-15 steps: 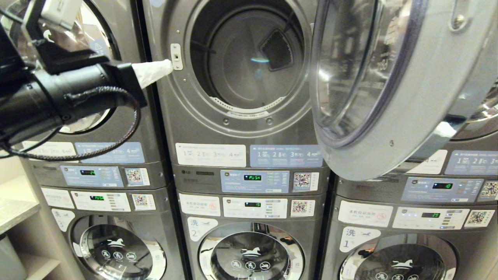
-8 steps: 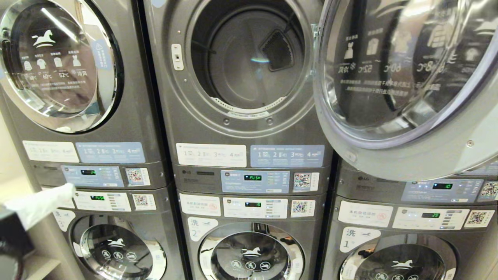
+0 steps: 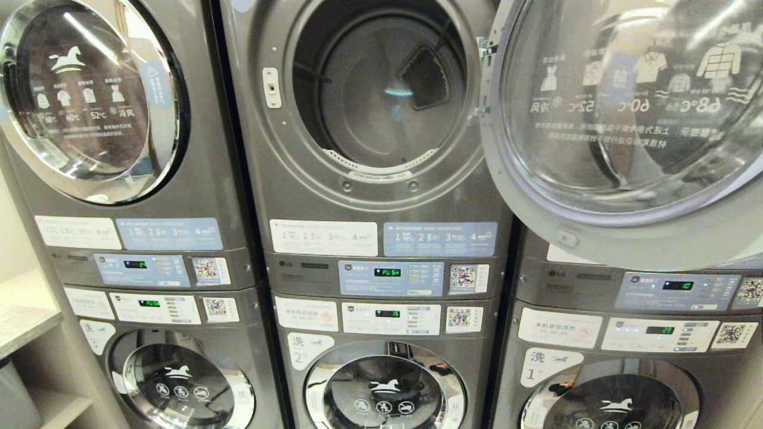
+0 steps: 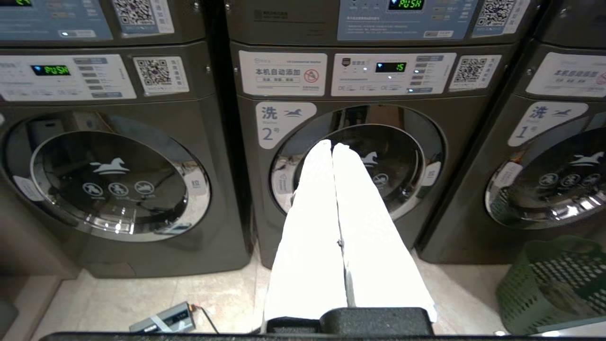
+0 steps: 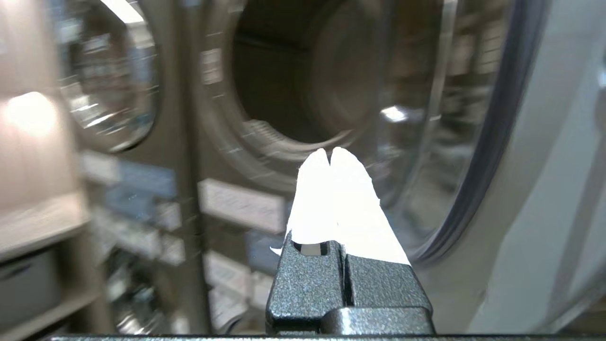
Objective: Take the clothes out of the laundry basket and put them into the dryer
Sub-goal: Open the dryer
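Observation:
The middle dryer (image 3: 381, 101) stands with its dark drum showing, and its round glass door (image 3: 626, 131) hangs swung out to the right. Neither arm shows in the head view. My left gripper (image 4: 331, 144) is shut with nothing in it, low in front of washer number 2 (image 4: 360, 161). A green laundry basket (image 4: 554, 284) sits on the floor to its right; no clothes show in it. My right gripper (image 5: 330, 151) is shut and empty, pointing at the lower rim of the dryer opening (image 5: 303, 85), beside the open door (image 5: 473, 142).
Closed dryers flank the open one (image 3: 95, 101), with washers (image 3: 381, 387) below. A shelf unit (image 3: 24, 333) stands at the left. A small grey device with a cable (image 4: 163, 319) lies on the floor tiles near the left washer.
My left arm dropped from beside the dryer's latch, down past the panels and out of the head view. The door swung further open to the right.

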Controlling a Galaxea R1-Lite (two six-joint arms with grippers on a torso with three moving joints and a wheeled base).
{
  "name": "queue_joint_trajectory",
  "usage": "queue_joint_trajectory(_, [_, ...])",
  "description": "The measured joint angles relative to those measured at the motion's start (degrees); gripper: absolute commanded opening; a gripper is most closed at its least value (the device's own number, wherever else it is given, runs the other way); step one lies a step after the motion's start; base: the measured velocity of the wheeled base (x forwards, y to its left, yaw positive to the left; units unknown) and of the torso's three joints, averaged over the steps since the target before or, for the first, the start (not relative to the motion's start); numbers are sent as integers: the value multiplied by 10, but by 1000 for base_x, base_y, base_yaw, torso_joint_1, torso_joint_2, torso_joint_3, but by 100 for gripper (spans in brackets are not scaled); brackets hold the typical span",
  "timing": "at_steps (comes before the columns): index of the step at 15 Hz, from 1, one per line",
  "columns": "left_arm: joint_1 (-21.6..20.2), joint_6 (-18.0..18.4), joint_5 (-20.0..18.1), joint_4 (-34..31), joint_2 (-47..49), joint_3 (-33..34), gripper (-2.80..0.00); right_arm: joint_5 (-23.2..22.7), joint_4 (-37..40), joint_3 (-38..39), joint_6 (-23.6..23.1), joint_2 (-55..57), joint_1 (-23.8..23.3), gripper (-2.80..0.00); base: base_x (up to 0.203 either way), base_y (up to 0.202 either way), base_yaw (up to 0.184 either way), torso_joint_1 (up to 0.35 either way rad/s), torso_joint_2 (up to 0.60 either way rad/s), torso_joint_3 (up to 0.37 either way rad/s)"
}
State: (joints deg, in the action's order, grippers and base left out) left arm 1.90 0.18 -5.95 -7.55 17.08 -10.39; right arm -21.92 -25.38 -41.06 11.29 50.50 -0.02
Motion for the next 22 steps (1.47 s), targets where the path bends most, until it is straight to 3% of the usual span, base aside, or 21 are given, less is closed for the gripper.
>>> queue_joint_trajectory(3, [-11,7,0,-7,-81,39,-280,148,-30,-41,-13,81,0,-280,0,0,0,0,0,0])
queue_joint_trajectory(5, [-15,11,-1,-9,-116,48,-280,224,-34,-54,-37,116,-1,-280,0,0,0,0,0,0])
queue_joint_trajectory(9, [-15,20,-6,-8,-149,51,-280,298,-48,-62,-50,157,-3,-280,0,0,0,0,0,0])
queue_joint_trajectory(12, [-16,20,-9,-8,-156,51,-280,292,-105,-53,-50,172,3,-280,0,0,0,0,0,0])
queue_joint_trajectory(14, [-16,20,-38,-3,-158,52,-280,241,-106,-27,-49,143,34,-280,0,0,0,0,0,0])
queue_joint_trajectory(17, [-15,19,-51,-1,-159,54,-280,180,-73,103,-80,42,72,-280,0,0,0,0,0,0])
queue_joint_trajectory(20, [-15,23,-50,0,-165,54,-280,189,4,252,-109,-99,86,-280,0,0,0,0,0,0])
queue_joint_trajectory(22, [-15,47,-48,12,-169,58,-280,203,67,328,-121,-197,89,-280,0,0,0,0,0,0])
